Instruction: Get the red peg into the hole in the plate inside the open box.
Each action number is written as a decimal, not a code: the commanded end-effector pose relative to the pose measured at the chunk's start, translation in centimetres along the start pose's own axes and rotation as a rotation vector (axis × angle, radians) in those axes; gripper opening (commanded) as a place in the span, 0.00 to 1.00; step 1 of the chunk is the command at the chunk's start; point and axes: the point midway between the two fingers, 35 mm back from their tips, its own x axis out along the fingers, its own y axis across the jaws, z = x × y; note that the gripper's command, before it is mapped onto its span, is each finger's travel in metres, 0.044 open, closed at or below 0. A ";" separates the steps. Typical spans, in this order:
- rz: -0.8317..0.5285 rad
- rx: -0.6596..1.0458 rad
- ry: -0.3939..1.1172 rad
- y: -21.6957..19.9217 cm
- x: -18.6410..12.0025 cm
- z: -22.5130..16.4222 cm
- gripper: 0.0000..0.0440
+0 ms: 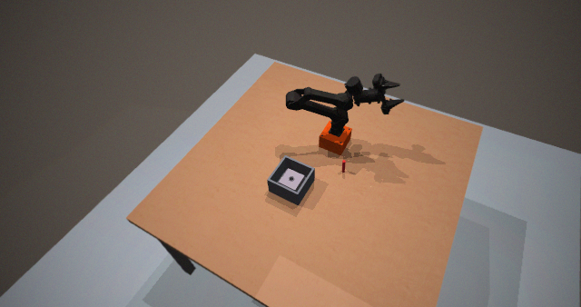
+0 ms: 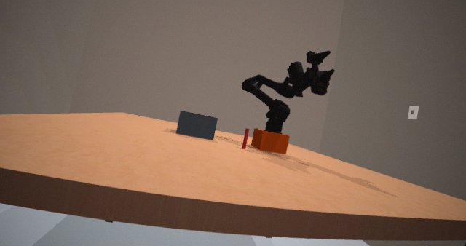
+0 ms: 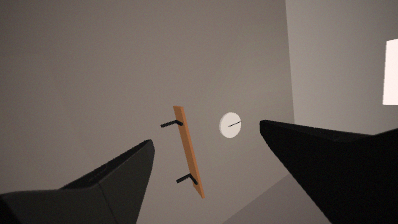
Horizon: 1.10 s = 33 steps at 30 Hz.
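Red and upright, the peg (image 1: 343,166) (image 2: 245,139) stood on the table (image 1: 227,162) (image 2: 109,155) near the arm's orange base (image 1: 325,144) (image 2: 271,143), apart from the open box (image 1: 283,194) (image 2: 196,126). The gripper (image 1: 401,93) (image 2: 332,61) (image 3: 206,135) was spread wide with nothing between its fingers, raised and pointing away from the peg. The step in hand seemed to be the pick-up, not yet begun; the next move called for swinging round, aiming down and lowering the parted fingers around the peg.
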 end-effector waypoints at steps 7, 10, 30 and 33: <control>-0.042 0.193 0.119 -3.2 2.0 -2.8 1.00; -0.055 0.269 0.186 -4.6 3.0 -4.7 1.00; -0.081 0.779 0.691 -5.9 4.1 -17.4 0.93; -0.089 0.853 0.770 -5.2 3.4 -18.9 0.92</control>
